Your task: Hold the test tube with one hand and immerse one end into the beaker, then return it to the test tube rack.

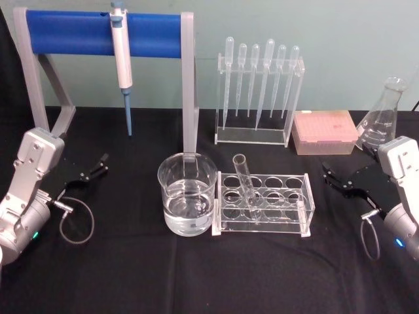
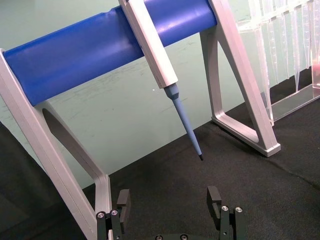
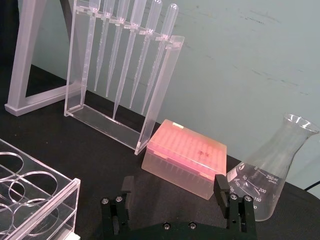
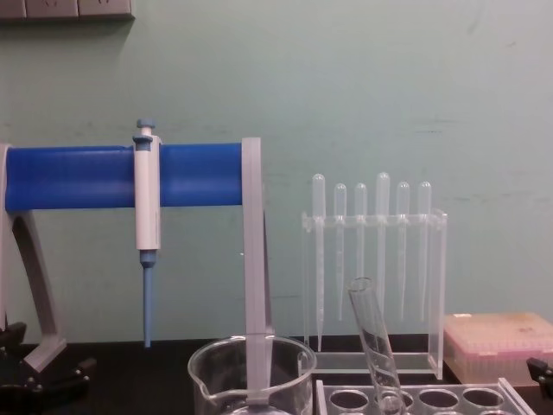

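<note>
The test tube leans in a hole in the second column from the left of the clear rack; in the chest view the test tube tilts left above the rack. The beaker, holding clear liquid, stands just left of the rack, and the chest view catches the beaker's rim. My left gripper rests open at the table's left, well clear of the beaker. My right gripper is open at the right, a short way from the rack's right end. The wrist views show the left gripper and the right gripper with nothing between the fingers.
A blue-barred stand with a hanging pipettor is at the back left. Behind the rack stands a pipette holder, with a pink tip box and a conical flask at the back right. A black cloth covers the table.
</note>
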Controlling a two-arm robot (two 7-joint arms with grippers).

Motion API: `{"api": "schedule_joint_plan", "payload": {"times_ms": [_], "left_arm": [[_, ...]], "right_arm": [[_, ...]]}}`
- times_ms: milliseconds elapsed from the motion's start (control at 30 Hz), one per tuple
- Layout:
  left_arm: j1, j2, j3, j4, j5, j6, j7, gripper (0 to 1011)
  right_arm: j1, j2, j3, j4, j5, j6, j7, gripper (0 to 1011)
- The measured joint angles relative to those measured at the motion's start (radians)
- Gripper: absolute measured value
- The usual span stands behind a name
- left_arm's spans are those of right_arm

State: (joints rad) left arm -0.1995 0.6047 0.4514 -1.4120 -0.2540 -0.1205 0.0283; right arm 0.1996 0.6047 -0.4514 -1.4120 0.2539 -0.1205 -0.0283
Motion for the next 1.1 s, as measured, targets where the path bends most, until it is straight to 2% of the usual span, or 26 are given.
{"api": "schedule_joint_plan", "payload": {"times_ms": [200,367,567,600,800,900,1100], "left_arm": [[0.0,0.0,0.0,0.0,0.0,0.0,0.0,1000],[0.0,0.0,0.0,0.0,0.0,0.0,0.0,1000],[0.0,0.0,0.0,0.0,0.0,0.0,0.0,1000],[0.0,0.0,0.0,0.0,0.0,0.0,0.0,1000],[0.0,0.0,0.0,0.0,0.0,0.0,0.0,1000],[0.0,0.0,0.0,0.0,0.0,0.0,0.0,1000],[0.0,0.0,0.0,0.0,0.0,0.0,0.0,1000]], "right_arm": [[-0.009,0.008,0.011,-0.02,0.001,-0.003,0.004,1003],[-0.035,0.035,0.045,-0.087,0.007,-0.006,0.02,1003],[-0.067,0.078,0.096,-0.179,0.048,0.003,0.074,1003],[-0.067,0.078,0.096,-0.179,0.048,0.003,0.074,1003],[-0.081,0.133,0.127,-0.253,0.117,0.037,0.194,1003],[-0.079,0.172,0.138,-0.295,0.18,0.071,0.305,1003],[-0.052,0.206,0.139,-0.323,0.261,0.134,0.457,1003]]}}
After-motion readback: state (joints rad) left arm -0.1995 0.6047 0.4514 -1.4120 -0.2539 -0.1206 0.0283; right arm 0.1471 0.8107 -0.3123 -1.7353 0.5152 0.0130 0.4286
